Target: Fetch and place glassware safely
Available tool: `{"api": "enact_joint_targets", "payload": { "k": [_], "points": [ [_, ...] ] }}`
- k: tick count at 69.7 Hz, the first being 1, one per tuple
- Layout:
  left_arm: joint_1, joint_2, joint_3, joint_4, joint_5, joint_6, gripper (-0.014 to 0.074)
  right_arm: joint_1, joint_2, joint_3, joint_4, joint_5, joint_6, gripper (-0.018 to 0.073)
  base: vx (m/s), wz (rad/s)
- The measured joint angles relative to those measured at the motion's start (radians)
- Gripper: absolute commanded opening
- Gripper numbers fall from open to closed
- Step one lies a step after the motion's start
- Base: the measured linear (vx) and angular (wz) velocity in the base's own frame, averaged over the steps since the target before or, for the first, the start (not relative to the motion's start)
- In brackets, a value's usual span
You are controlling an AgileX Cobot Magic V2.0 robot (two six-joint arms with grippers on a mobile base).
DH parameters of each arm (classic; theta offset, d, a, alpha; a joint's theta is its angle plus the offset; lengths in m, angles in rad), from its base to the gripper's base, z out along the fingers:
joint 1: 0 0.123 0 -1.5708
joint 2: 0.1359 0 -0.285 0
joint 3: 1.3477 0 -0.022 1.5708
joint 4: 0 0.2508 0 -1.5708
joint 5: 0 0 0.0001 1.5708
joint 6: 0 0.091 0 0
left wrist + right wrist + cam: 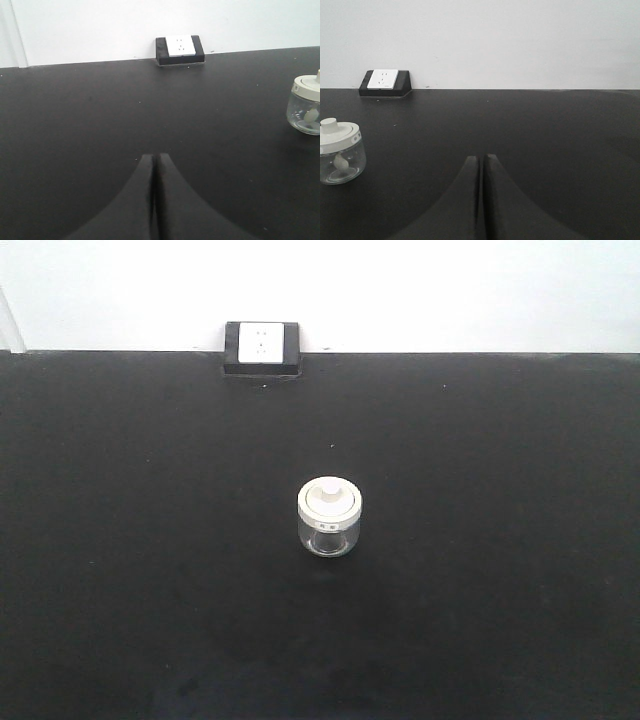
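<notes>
The glassware (328, 517) is a small squat clear jar with a cream-white knobbed lid, standing upright near the middle of the black table (120, 540). The same jar (306, 105) shows at the right edge of the left wrist view and, jar (339, 151), at the left edge of the right wrist view. My left gripper (153, 156) is shut and empty, well to the jar's left. My right gripper (482, 157) is also shut and empty, well to the jar's right. Neither gripper appears in the front view.
A white wall socket in a black housing (262, 348) sits at the table's far edge against the white wall, also seen as socket (179, 49) and socket (385, 82). The black tabletop stretches wide on both sides of the jar.
</notes>
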Motion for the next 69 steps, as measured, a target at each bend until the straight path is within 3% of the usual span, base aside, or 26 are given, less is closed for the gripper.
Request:
{"api": "enact_joint_targets", "payload": {
  "k": [69],
  "points": [
    [0.000, 0.000, 0.000, 0.000, 0.000, 0.000, -0.0007, 0.000, 0.000, 0.000, 0.000, 0.000, 0.000, -0.0003, 0.00, 0.00]
  ]
}}
